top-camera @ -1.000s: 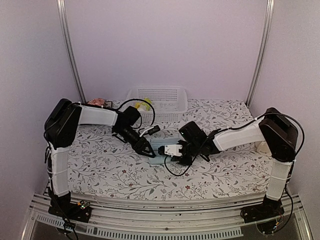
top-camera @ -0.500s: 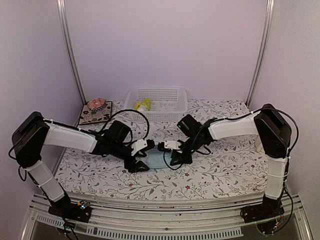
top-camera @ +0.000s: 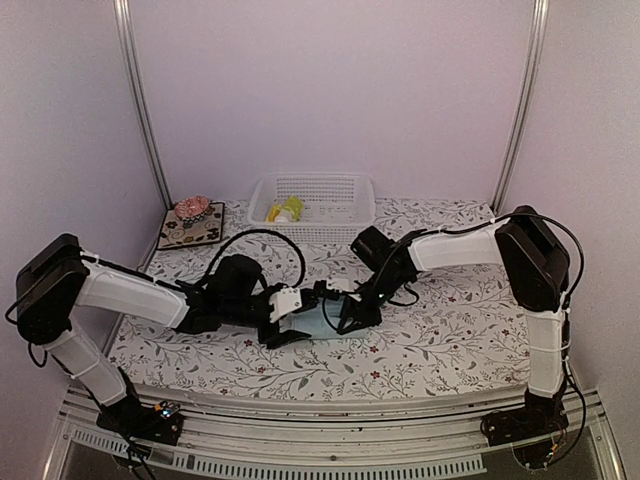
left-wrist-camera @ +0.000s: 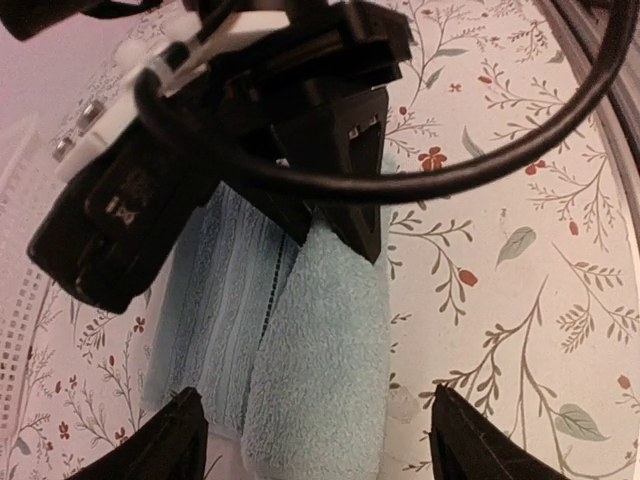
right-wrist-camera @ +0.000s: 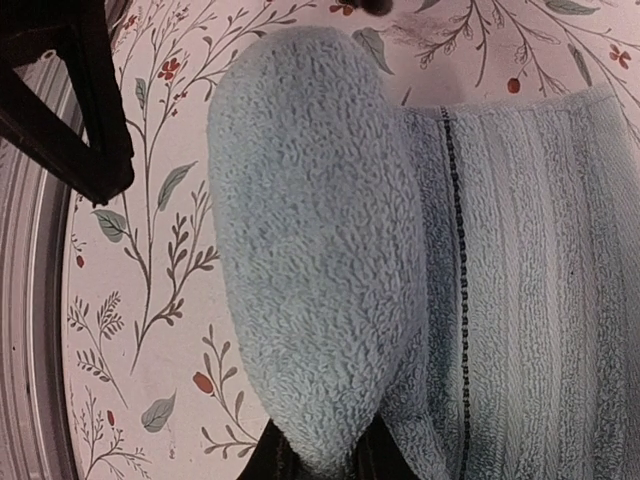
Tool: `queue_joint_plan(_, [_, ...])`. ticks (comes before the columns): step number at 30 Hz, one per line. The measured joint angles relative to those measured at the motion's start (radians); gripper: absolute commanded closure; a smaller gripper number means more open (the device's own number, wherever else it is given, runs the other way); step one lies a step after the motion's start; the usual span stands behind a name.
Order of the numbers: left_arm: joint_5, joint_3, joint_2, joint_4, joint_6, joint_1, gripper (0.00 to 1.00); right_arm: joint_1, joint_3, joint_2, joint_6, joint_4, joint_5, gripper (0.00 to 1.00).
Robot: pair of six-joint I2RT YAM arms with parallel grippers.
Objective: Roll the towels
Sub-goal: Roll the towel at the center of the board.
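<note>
The light blue towel (top-camera: 322,322) (left-wrist-camera: 320,350) (right-wrist-camera: 310,250) lies at the middle of the floral table (top-camera: 440,340), one edge rolled over; the right gripper (top-camera: 345,315) (right-wrist-camera: 325,460) pinches the roll's end; the left gripper (top-camera: 290,325) (left-wrist-camera: 320,440), jaws wide apart, faces the opposite end; a second ago it hung a little lower, and now it has risen slightly; the yellow-green towel (top-camera: 288,209) sits in the white basket (top-camera: 310,178).

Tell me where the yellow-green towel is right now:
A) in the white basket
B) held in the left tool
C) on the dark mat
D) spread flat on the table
A: the yellow-green towel shows as a bright bundle inside the basket at the back of the table.
</note>
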Motion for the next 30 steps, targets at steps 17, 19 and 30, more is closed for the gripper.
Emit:
queue_joint_plan(17, [-0.083, 0.045, 0.101, -0.033, 0.058, -0.068, 0.25, -0.006, 0.013, 0.019, 0.021, -0.044, -0.078, 0.85])
queue_joint_plan(19, [-0.087, 0.050, 0.106, -0.044, 0.063, -0.072, 0.27, -0.006, 0.013, 0.020, 0.021, -0.046, -0.078, 0.85])
queue_joint_plan(30, [-0.098, 0.142, 0.190, -0.141, 0.074, -0.076, 0.70, -0.011, 0.013, 0.025, 0.042, -0.047, -0.079, 0.83])
